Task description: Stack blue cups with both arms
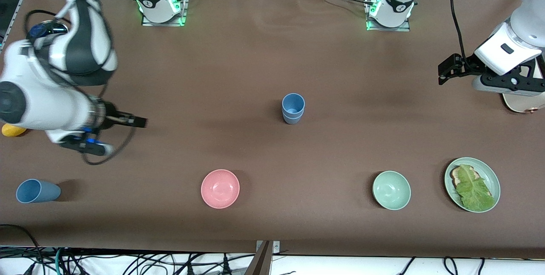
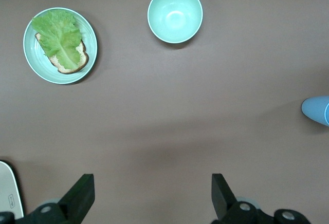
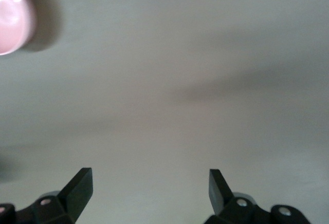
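You're looking at a table under a brown cloth, black cables tangled along its near edge, green lights glowing at the top

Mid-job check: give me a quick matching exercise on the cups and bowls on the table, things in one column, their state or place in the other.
Things:
1. stacked blue cups
2. lone blue cup
3. round pink bowl
4. round mint-green bowl

States or places:
A. beside the plate of lettuce and bread
B. lying on its side
C. upright, mid-table
D. empty, between the lone cup and the green bowl

Pairs: 1-C, 2-B, 3-D, 4-A
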Robot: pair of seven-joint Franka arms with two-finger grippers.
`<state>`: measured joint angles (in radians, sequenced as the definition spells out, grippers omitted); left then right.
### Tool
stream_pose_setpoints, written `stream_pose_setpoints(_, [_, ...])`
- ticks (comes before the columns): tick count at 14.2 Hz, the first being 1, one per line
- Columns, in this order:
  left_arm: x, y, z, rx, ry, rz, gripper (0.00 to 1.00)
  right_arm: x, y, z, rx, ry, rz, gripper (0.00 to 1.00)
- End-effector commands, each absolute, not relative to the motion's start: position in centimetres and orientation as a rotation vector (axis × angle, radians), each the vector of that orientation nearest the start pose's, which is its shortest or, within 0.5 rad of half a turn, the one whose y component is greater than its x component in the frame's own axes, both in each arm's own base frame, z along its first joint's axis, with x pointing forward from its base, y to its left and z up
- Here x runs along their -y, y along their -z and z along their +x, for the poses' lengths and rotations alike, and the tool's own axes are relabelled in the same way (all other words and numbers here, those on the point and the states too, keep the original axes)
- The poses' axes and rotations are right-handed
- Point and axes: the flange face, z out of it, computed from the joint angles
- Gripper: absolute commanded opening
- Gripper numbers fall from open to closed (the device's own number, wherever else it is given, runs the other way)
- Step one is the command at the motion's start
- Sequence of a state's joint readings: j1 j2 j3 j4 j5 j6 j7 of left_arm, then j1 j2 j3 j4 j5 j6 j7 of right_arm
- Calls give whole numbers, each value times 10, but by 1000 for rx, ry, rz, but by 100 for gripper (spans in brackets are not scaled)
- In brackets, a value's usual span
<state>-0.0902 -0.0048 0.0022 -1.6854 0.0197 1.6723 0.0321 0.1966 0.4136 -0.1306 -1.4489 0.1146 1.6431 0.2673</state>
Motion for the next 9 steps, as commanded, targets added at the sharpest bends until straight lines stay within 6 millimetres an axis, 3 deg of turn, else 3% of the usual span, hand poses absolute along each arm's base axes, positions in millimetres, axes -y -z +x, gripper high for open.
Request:
stream_pose_setpoints(1, [46, -586, 552, -198, -17, -3134, 100, -42, -455, 609, -312, -242, -3091, 100])
stream_pose_setpoints(2, [46, -586, 552, -198, -17, -3134, 100, -29, -469, 596, -332, -177, -3079, 100])
stream_pose_setpoints(5, [46, -586, 552, -198, -17, -3134, 100, -18, -518, 564, -344, -51, -3069, 100])
stream_pose_setpoints(9, [46, -586, 552, -198, -19, -3134, 100, -14, -554, 539, -353, -72, -3068, 100])
